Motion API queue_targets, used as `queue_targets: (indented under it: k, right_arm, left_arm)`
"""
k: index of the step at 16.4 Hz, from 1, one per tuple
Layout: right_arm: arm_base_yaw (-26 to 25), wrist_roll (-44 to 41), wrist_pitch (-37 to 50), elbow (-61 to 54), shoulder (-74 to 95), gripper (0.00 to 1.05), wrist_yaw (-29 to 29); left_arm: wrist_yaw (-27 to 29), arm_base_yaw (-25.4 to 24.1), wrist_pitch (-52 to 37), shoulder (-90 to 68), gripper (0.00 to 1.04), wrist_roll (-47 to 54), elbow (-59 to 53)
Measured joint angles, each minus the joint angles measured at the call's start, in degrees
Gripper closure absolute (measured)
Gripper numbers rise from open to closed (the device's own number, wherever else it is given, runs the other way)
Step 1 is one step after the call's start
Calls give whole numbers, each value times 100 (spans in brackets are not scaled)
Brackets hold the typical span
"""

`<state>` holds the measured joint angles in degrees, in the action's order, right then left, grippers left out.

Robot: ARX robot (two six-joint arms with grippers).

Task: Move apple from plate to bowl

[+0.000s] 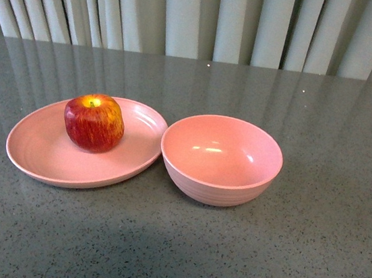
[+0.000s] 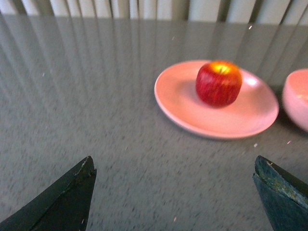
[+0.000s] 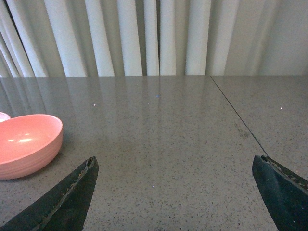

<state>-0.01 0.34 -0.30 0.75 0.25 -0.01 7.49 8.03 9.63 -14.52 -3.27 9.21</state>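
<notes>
Nearest the robot, both arms are held back from the work and neither shows in the front view. The left gripper (image 2: 173,162) is spread wide with nothing between its jaws, low over bare table (image 1: 225,266), and the plate lies ahead of it and somewhat to its right. The right gripper (image 3: 174,162) is just as wide open and empty, with only the edge of the bowl off to its left and plain tabletop ahead. Further in, the two pink dishes sit side by side in the middle of the table. The plate (image 1: 42,152) is on the left and the bowl (image 1: 217,187) on the right, their rims so close that I cannot tell whether they touch. The apple (image 1: 94,122) stands upright on the plate, stem hollow up, a little toward the plate's far side, and the bowl has nothing in it. As I judge it, the task has not begun: the reach, the grasp, the lift across and the release into the bowl are all left to do. The left arm looks the better placed for it, since the apple lies on its side. Beyond the table's far edge hangs a pale pleated curtain (image 1: 201,19).
</notes>
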Motion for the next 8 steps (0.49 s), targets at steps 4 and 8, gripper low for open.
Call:
queue_targets:
  k: [4, 8]
  right_arm:
    - [0, -2, 7, 0, 0, 7, 0]
    - [0, 0, 4, 0, 0, 7, -2]
  left_arm:
    - [-772, 468, -2618, -3108, 7, 223, 1161]
    - [-1344, 348, -3093, -5580, 7, 284, 2516]
